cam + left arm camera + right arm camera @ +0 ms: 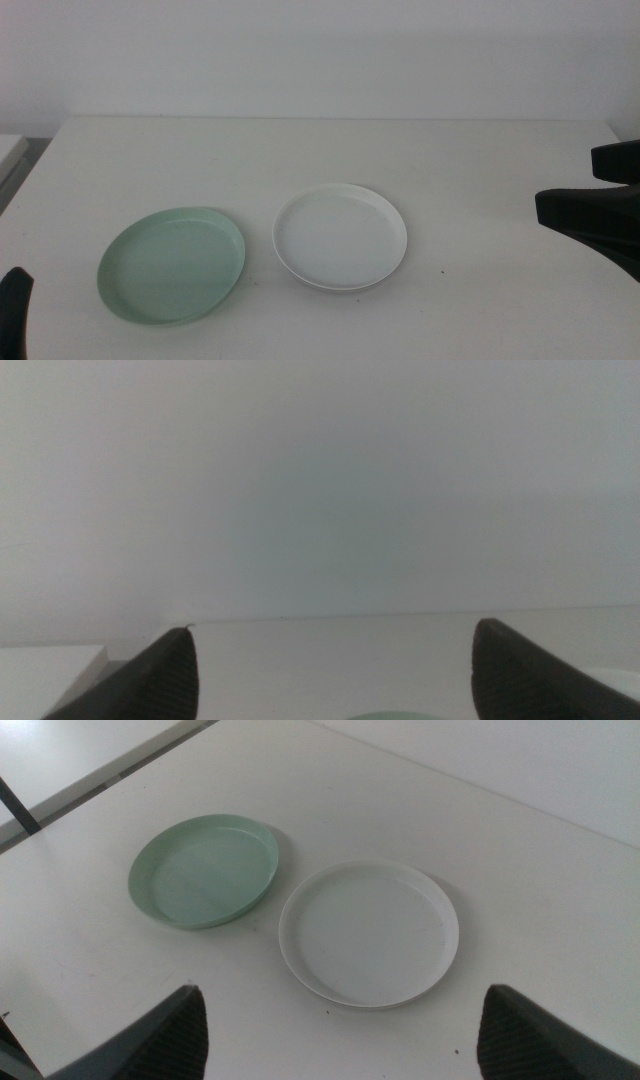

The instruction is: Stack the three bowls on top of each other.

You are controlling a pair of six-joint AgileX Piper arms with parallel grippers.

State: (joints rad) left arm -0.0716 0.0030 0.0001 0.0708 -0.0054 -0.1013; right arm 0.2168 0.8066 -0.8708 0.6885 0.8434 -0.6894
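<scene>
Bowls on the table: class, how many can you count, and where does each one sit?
2. The mint green bowl sits toward the left side; the white bowl lies beside it, near the middle. No grey bowl is visible; it may be out of view.

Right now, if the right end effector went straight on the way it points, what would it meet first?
Probably the bare table top well beyond the white bowl, or the wall behind it: the open right end effector points out over the white bowl, with the mint green bowl farther off to one side. Depth is unclear.
</scene>
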